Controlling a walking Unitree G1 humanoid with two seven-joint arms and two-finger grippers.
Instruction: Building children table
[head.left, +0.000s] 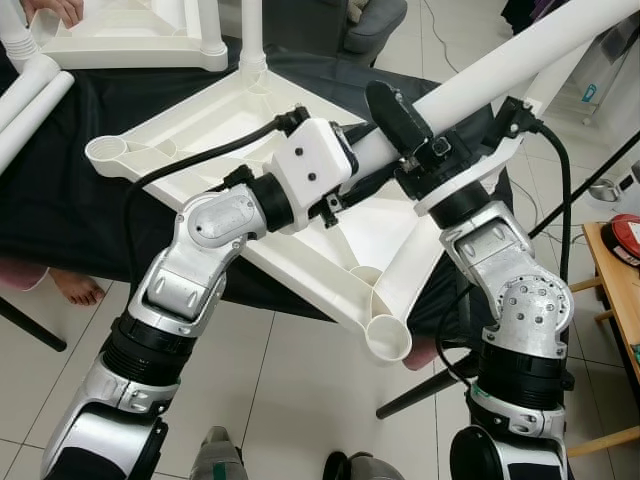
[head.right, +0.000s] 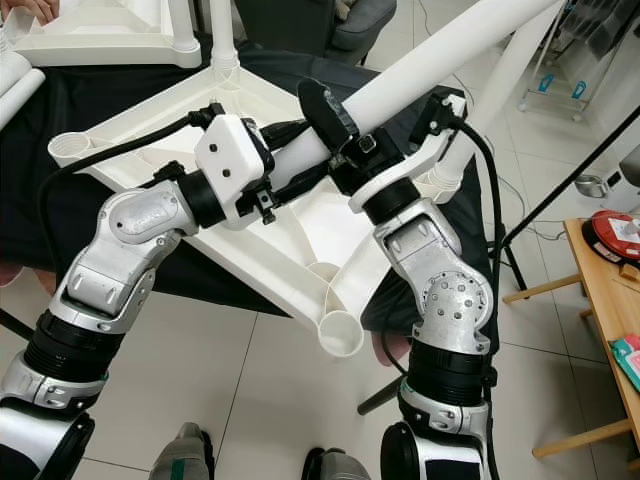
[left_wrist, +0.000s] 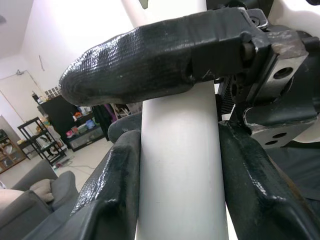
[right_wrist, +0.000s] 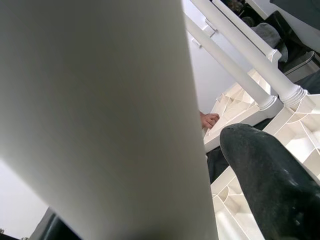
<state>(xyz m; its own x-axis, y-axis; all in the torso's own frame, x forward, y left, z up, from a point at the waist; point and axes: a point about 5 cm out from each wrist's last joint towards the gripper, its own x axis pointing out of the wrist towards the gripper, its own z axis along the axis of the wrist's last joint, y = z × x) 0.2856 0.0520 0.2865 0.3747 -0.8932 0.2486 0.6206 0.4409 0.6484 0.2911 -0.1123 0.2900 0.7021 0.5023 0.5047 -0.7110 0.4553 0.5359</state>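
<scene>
A long white table leg (head.left: 520, 60) slants up to the right above the upside-down white table top (head.left: 200, 125), which lies on a black cloth. Both grippers are around the leg near its lower end. My left gripper (head.left: 365, 152) is shut on the leg; in the left wrist view its two black fingers (left_wrist: 117, 170) press either side of the tube. Just above it my right gripper (head.left: 412, 132) is open around the same leg, with one black finger (head.left: 395, 112) over it. An open corner socket (head.left: 388, 338) faces me at the table top's near corner.
One leg (head.left: 252, 40) stands in the far corner socket. A second white table (head.left: 130, 45) lies behind, with a person's hand (head.left: 50, 8) on it. Loose legs (head.left: 30, 95) lie at far left. A bare foot (head.left: 78, 288) is under the cloth. A wooden stand (head.left: 620, 290) is at right.
</scene>
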